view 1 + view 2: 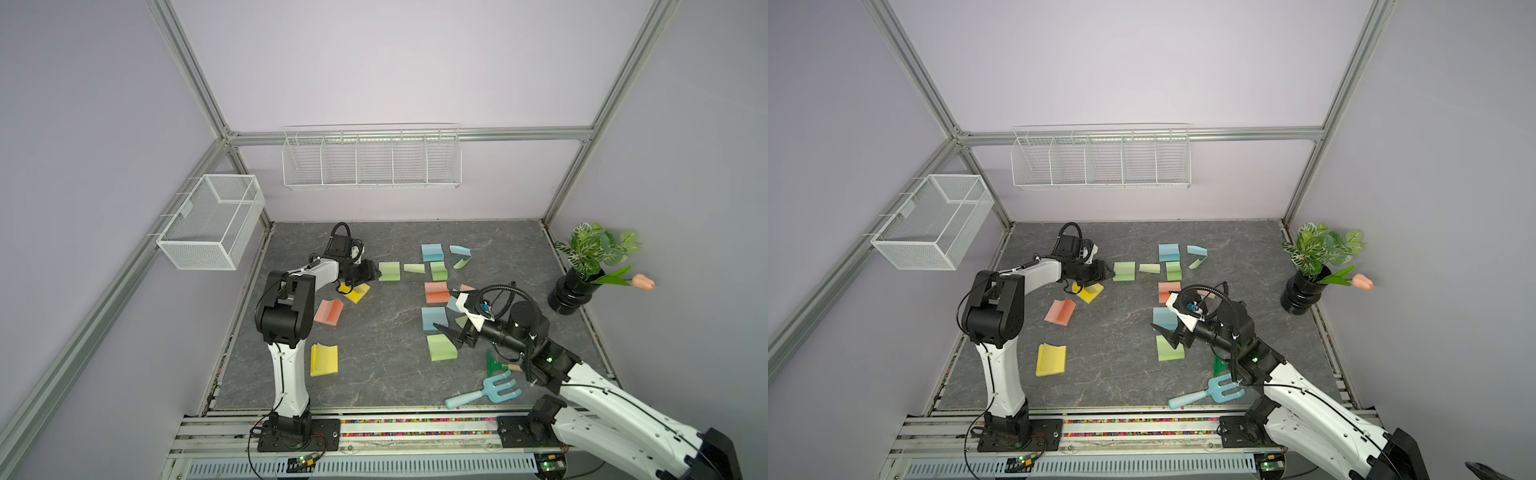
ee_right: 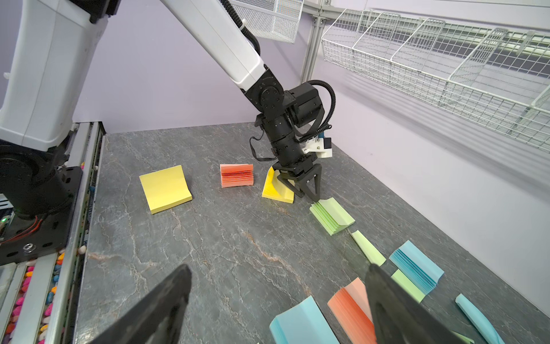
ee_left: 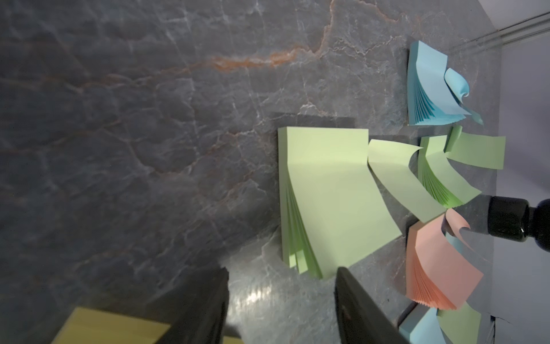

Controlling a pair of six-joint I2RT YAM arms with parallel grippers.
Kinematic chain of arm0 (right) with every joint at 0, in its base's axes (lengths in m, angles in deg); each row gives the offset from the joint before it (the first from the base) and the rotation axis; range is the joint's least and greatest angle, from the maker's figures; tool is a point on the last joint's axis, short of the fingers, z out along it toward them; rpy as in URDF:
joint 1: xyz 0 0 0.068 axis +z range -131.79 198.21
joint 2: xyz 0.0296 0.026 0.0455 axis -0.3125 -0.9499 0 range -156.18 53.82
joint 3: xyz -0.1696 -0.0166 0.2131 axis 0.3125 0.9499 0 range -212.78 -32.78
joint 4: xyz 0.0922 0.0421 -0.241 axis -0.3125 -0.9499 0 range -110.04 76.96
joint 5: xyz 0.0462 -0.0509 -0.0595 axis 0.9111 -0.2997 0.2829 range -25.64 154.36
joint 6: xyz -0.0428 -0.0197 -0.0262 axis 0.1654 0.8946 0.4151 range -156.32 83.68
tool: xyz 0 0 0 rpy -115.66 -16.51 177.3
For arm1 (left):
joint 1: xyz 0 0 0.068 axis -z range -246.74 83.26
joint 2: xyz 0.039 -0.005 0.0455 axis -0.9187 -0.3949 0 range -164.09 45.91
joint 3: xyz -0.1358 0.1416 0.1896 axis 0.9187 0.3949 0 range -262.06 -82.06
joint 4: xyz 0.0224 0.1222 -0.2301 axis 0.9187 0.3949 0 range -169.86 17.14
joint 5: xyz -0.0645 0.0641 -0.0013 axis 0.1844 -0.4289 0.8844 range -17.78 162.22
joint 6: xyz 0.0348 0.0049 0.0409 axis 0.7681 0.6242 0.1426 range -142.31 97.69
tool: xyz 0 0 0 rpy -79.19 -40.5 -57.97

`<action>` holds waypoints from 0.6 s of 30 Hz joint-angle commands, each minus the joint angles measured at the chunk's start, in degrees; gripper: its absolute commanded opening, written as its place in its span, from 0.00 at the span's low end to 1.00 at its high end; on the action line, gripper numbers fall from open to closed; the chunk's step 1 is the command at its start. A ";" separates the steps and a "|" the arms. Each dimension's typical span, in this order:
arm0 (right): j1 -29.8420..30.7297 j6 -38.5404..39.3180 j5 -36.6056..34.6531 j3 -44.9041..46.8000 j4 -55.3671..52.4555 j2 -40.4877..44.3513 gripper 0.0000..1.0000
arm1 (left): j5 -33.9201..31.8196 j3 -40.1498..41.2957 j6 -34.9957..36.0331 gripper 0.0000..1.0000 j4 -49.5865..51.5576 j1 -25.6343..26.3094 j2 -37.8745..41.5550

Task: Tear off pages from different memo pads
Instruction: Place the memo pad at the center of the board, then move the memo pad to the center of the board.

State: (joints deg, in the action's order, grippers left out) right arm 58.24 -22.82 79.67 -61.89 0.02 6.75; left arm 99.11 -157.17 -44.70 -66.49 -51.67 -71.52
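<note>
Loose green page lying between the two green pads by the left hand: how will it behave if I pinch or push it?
Probably floppy: the loose green page is one thin sheet, already curled off the table. Likely very light, so a push may just slide or flip it.

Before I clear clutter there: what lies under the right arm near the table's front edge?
A green tool with a wooden handle pokes out; the right arm covers its remainder. A blue toy fork lies beside it, uncovered.
</note>
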 commanded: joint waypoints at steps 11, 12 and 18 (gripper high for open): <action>1.32 -0.78 -0.88 1.33 -0.27 -1.59 0.92 | -21.93 4.43 -4.09 0.59 3.56 5.16 12.74; 1.33 -1.07 -1.59 1.19 -0.57 -2.00 0.94 | -25.00 2.97 -3.62 0.59 5.91 4.92 12.52; 1.33 -3.59 -5.73 0.63 -1.83 -3.59 0.89 | -28.11 -3.51 -1.29 0.59 12.13 0.57 7.97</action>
State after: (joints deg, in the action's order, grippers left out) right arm 59.25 -24.59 76.50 -61.27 -1.46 3.49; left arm 75.68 -158.36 -47.92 -59.67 -49.22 -60.83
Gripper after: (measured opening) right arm 0.895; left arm 0.595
